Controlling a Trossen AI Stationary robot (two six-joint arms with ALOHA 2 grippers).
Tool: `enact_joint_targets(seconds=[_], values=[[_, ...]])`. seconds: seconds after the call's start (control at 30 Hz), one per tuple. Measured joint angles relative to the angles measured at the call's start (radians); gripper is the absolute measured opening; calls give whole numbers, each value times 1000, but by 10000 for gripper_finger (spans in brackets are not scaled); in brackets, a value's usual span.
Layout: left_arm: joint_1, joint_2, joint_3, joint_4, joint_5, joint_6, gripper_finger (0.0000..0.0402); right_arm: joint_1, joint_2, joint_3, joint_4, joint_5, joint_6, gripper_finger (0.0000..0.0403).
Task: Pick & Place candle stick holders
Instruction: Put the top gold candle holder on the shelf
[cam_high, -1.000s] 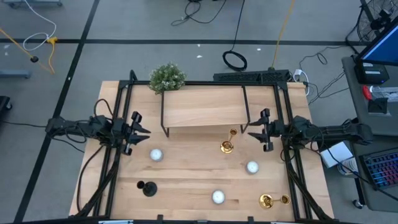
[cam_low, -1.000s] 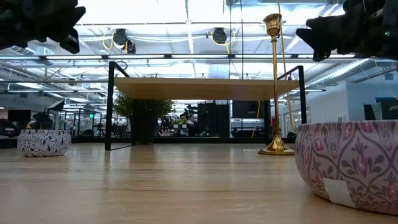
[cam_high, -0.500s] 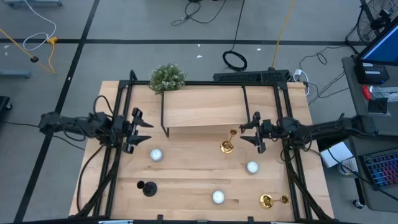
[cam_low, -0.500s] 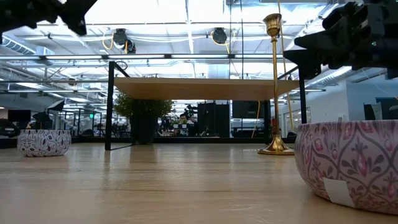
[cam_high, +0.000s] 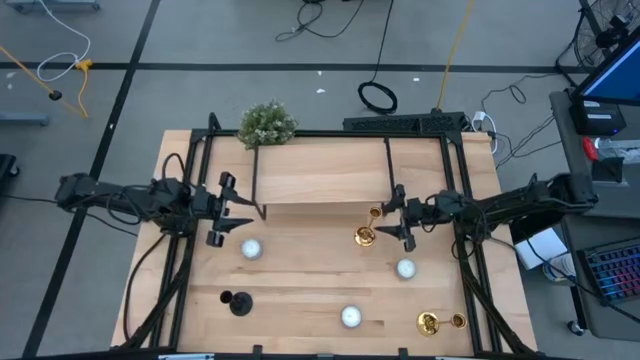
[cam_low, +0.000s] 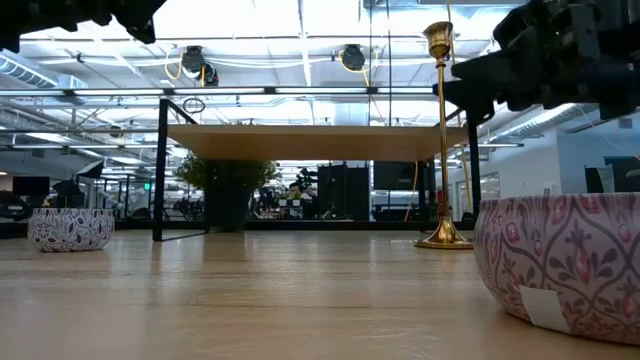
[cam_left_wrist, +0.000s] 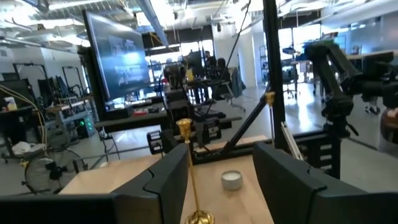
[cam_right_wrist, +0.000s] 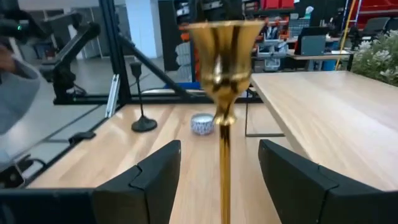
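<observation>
The right gripper (cam_high: 397, 218) has its fingers (cam_right_wrist: 149, 180) spread wide on both sides of the thin stem of the upright gold candlestick (cam_high: 366, 232), not touching it. The arm reaches in level from the table's right edge. The left gripper (cam_high: 232, 207) is open too, near the raised wooden shelf (cam_high: 325, 172). The matte black candlestick (cam_high: 236, 301) and the second shiny gold candlestick (cam_high: 436, 322) rest near the front.

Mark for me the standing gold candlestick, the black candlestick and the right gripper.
Standing gold candlestick (cam_high: 365, 236): high view, on its round base.
Black candlestick (cam_high: 239, 303): high view, on its base.
Right gripper (cam_high: 394, 216): high view, between its open fingers.
</observation>
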Motion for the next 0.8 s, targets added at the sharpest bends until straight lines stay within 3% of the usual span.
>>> enact_joint_targets(seconds=[0.23, 0.57, 0.8], values=[[0, 18, 0, 0, 0, -2, 184, 7, 15, 3, 6, 0, -4, 212], [0, 17, 0, -1, 1, -74, 184, 60, -141, 5, -2, 9, -182, 212], [0, 17, 0, 0, 1, -76, 184, 104, -206, 37, -210, 197, -179, 212]])
